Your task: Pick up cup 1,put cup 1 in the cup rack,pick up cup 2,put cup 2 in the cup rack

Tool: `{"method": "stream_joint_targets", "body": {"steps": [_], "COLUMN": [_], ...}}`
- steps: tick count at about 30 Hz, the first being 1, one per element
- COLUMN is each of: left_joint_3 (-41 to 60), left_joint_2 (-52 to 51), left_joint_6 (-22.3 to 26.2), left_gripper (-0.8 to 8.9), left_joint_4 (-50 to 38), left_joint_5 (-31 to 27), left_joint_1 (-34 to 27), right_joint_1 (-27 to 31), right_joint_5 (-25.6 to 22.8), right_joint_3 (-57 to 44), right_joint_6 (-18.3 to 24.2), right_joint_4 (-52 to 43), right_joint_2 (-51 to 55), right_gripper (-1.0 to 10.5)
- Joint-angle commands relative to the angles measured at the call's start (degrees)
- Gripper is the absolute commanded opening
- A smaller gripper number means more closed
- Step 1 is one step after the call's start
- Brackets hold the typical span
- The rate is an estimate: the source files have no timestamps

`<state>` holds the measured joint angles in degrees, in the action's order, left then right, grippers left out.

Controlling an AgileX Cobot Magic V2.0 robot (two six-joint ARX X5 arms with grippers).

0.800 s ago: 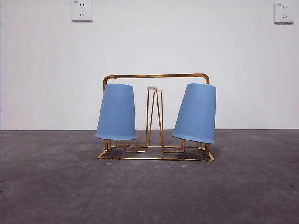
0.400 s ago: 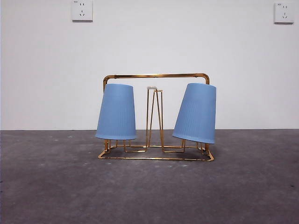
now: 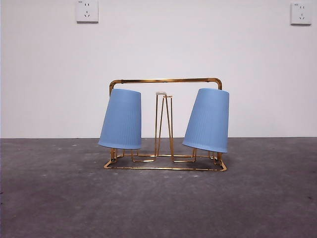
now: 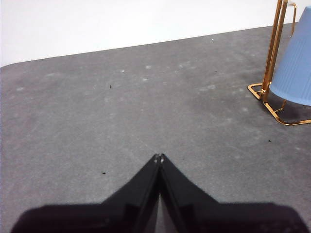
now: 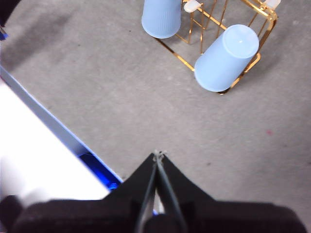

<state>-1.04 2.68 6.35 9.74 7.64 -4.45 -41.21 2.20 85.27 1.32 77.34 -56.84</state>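
The gold wire cup rack [image 3: 166,80] stands on the grey table in the middle of the front view. Two blue ribbed cups hang upside down on its pegs: one on the left [image 3: 120,119], tilted slightly, and one on the right [image 3: 207,120], tilted more. A bare middle peg with a whitish tip [image 3: 161,93] stands between them. My left gripper [image 4: 160,157] is shut and empty, well away from the rack [image 4: 270,48] and the nearest cup [image 4: 294,68]. My right gripper [image 5: 158,154] is shut and empty, high above the table, away from both cups [image 5: 162,17] [image 5: 226,58].
A white wall with two sockets [image 3: 87,11] [image 3: 300,13] stands behind the rack. In the right wrist view a blue strip [image 5: 92,160] and a white surface run along the table's edge near the right gripper.
The left cup's rim has swung slightly to the left, so it tilts a little more. The right cup and the rack have not moved.
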Motion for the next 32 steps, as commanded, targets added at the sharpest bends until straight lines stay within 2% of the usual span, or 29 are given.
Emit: {"method": "stream_joint_targets", "body": {"steps": [1,6,9,13,17,19,22,27,32], "left_joint_3": [0.57,0.57,0.55,0.55,0.55,0.55,0.55,0.55,0.55], "left_joint_2": [0.37,0.87,0.96,0.98,1.09,1.09,1.09,1.09,1.09], "left_joint_6": [-0.39,-0.39,-0.39,-0.39,-0.39,-0.39,-0.39,-0.39,-0.39], "left_gripper": [-0.01,-0.02,-0.02,-0.02,-0.02,-0.02,-0.01,-0.02,-0.01], "left_joint_4": [-0.46,-0.46,-0.46,-0.46,-0.46,-0.46,-0.46,-0.46,-0.46], "left_joint_5": [0.02,0.02,0.02,0.02,0.02,0.02,0.02,0.02,0.02], "left_joint_1": [-0.17,-0.17,-0.17,-0.17,-0.17,-0.17,-0.17,-0.17,-0.17], "right_joint_1": [0.57,5.31,11.72,22.77,31.76,34.47,37.90,42.40,43.98], "right_joint_5": [-2.93,-4.57,-4.57,-4.57,-4.57,-4.52,-2.29,6.12,7.43], "right_joint_3": [-0.26,-0.26,-0.28,-0.55,-2.34,-4.68,-10.97,-26.43,-46.01], "right_joint_6": [2.80,3.69,3.69,2.99,4.87,6.01,6.21,4.31,-0.42], "right_joint_4": [0.11,-0.11,-1.27,-7.28,-15.45,-19.76,-27.98,-42.01,-56.59], "right_joint_2": [0.68,4.28,8.13,14.99,21.24,23.85,28.28,36.54,44.54], "right_gripper": [0.0,0.0,0.0,0.0,0.0,0.0,0.0,0.0,0.0]}}
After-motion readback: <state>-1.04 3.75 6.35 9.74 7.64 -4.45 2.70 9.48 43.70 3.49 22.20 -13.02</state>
